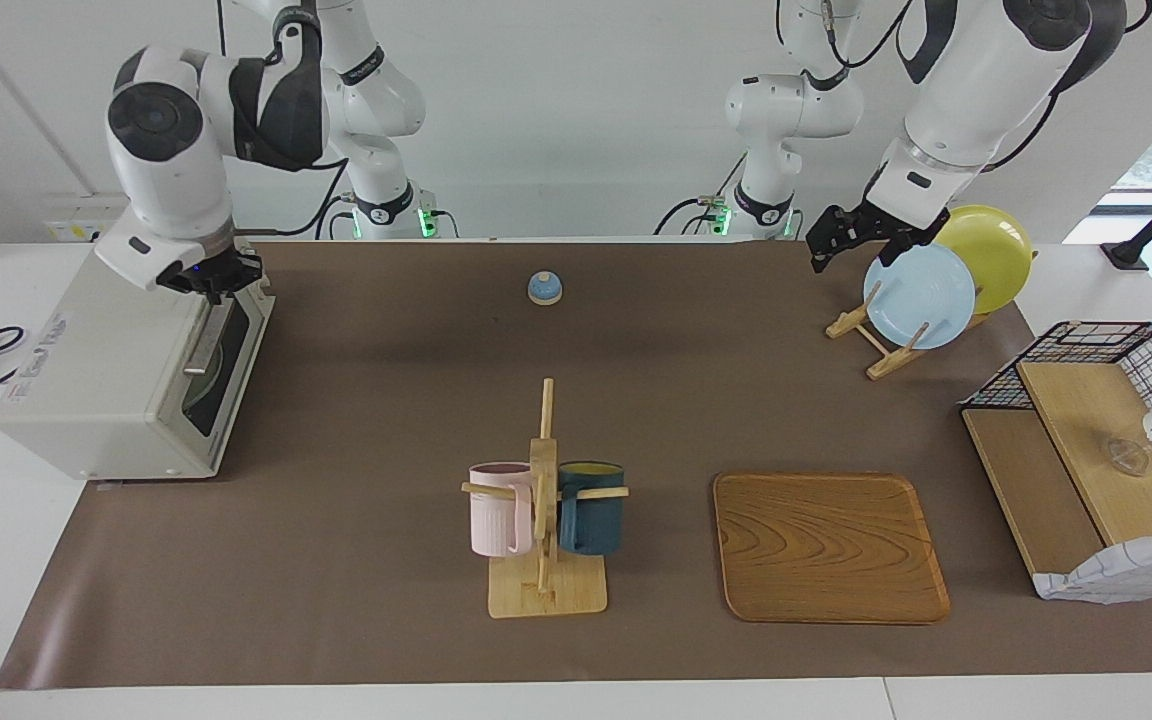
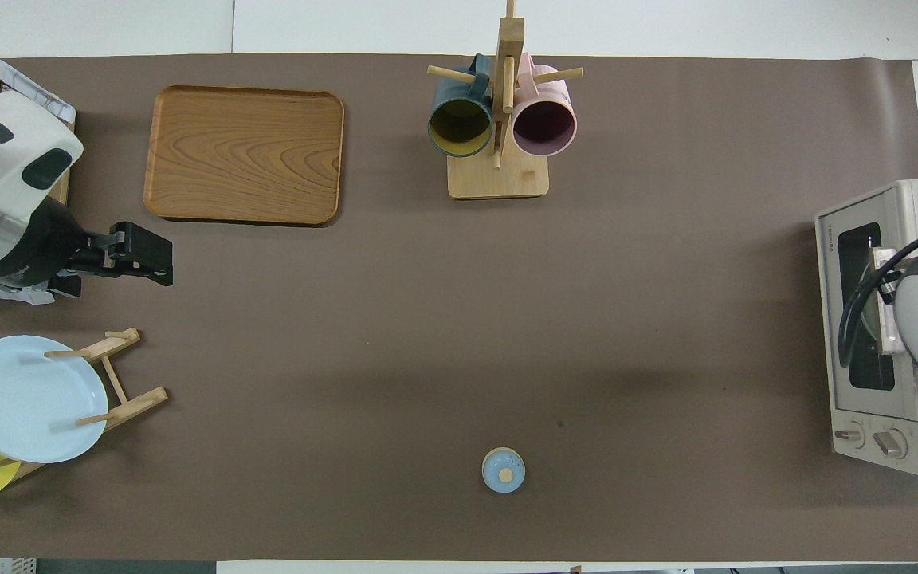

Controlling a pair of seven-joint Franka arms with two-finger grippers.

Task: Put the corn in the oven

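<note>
You cannot see the corn in either view. The oven [image 1: 106, 390] sits at the right arm's end of the table [image 1: 386, 400], its dark glass door [image 1: 228, 360] facing the middle of the table and its metal bar handle [image 1: 202, 345] running along the door's upper part.

Your right end effector [image 1: 212, 280] is down at the top edge of that door, just above the handle. From overhead the arm hides it, but it is clenched; you cannot tell whether it touches the handle.

Out from the oven, a small blue knob-topped piece [image 1: 544, 288] stands alone at mid-table near the robots. Farther from them, a wooden mug tree [image 1: 544, 520] carries a pink mug [image 1: 498, 510] and a dark blue mug [image 1: 591, 508]. A wooden tray [image 1: 826, 548] lies beside it, toward the left arm's end.

Your left end effector [image 1: 856, 250] hangs released, fingers spread and holding nothing, over the table by the plate rack [image 1: 886, 350]. The rack holds a light blue plate [image 1: 921, 295] and a yellow plate [image 1: 996, 255] on edge.
</note>
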